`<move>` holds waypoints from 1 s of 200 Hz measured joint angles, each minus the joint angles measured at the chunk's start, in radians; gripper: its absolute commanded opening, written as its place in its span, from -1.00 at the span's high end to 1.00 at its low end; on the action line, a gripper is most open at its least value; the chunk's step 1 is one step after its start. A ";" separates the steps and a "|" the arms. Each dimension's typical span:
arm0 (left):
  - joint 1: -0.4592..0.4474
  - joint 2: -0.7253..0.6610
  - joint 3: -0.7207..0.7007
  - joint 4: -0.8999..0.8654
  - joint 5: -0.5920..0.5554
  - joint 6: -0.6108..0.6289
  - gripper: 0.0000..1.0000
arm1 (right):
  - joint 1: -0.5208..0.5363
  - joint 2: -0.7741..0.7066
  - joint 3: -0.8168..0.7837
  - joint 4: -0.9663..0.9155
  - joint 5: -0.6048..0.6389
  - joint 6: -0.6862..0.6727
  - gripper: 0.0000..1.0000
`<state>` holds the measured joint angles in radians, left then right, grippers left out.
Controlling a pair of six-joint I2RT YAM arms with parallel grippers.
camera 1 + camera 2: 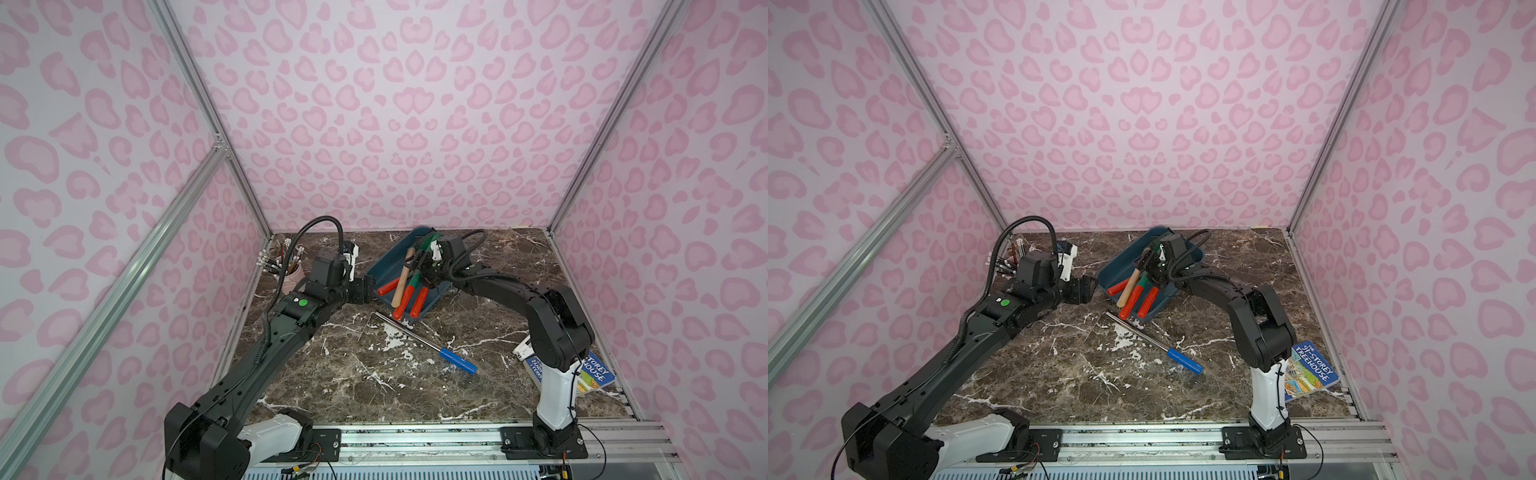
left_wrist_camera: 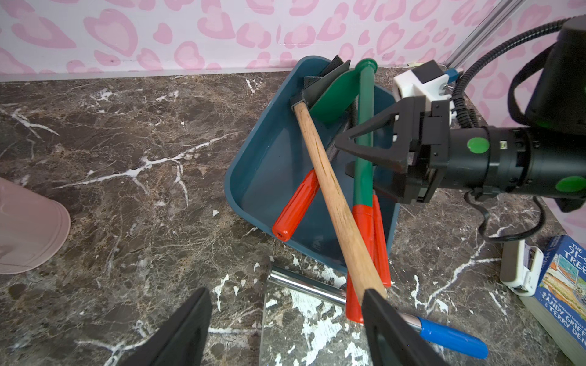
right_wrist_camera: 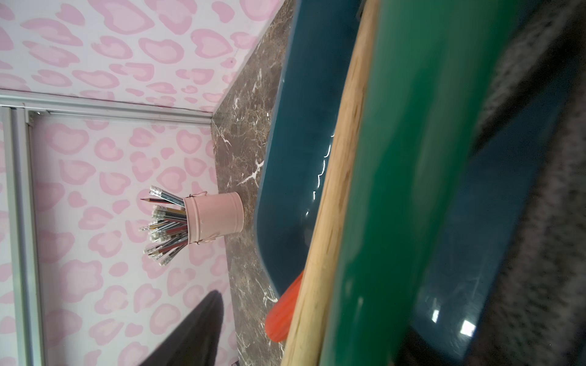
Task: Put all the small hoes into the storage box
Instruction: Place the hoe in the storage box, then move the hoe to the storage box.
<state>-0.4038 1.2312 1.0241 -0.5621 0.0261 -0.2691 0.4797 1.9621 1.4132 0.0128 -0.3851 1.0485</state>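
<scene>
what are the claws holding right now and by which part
Left claw: nothing. Right claw straddles the green-shafted tool mid-shaft; whether it grips cannot be told.

**Black arms, white lower links**

The left arm and the right arm have matt black shells. Each has one glossy white link next to a black base plate with small screws. Behind the jaws, a ribbed black cable leaves the body. Just behind the jaws of the right arm there are round green stickers, and beside them a white camera bracket. The jaws are black, triangular and hollow.
</scene>
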 measured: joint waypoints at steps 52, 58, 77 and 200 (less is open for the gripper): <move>0.000 -0.002 -0.006 0.000 0.000 0.000 -0.56 | -0.006 -0.003 0.018 -0.092 -0.003 -0.093 -0.47; 0.000 -0.002 -0.008 0.000 0.000 0.000 -0.56 | -0.008 -0.005 0.014 -0.097 -0.002 -0.100 -0.47; -0.001 -0.002 -0.012 0.000 0.000 0.000 -0.56 | -0.016 -0.016 0.000 -0.114 0.000 -0.114 -0.46; -0.006 -0.009 -0.063 0.006 0.011 -0.011 -0.56 | -0.019 -0.078 0.085 -0.177 0.070 -0.253 -0.31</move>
<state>-0.4103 1.2224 0.9615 -0.5564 0.0376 -0.2806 0.4606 1.8839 1.4979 -0.1642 -0.3149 0.7959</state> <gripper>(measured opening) 0.783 0.660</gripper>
